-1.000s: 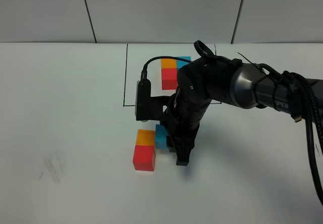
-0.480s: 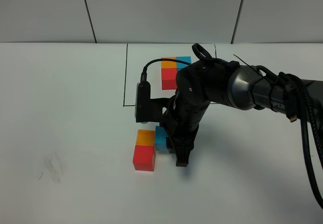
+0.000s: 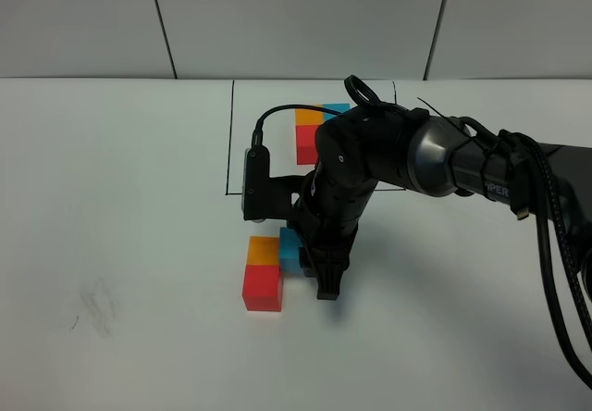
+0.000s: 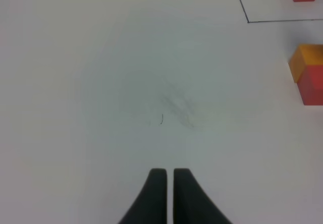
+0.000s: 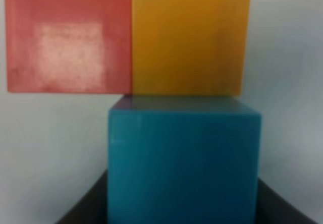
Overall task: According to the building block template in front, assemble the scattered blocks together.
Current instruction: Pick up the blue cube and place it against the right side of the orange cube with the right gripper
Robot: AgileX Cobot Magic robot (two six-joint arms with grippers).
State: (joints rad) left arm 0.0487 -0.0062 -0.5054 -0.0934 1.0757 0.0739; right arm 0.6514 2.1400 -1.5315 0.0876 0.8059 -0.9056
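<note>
The building block template (image 3: 309, 131) is an orange, blue and red trio inside a thin black rectangle at the back, partly hidden by my right arm. In front of it the scattered blocks lie together. The orange cube (image 3: 265, 249) touches the red cube (image 3: 263, 287), and the teal-blue cube (image 3: 290, 250) presses against the orange one's right side. My right gripper (image 3: 309, 265) is shut on the teal-blue cube (image 5: 184, 161), with dark fingers (image 5: 83, 211) on either side of it. My left gripper (image 4: 169, 176) is shut on nothing, over bare table.
The white table (image 3: 120, 198) carries a faint scuff mark (image 3: 95, 305) at the front left. The black rectangle's corner (image 4: 248, 21) and the orange cube (image 4: 308, 61) show at the edge of the left wrist view. My right arm's cables (image 3: 555, 272) run off to the right.
My right gripper has moved a little to the left with the teal-blue cube. The orange and red cubes have shifted slightly left with it. The left gripper has not moved.
</note>
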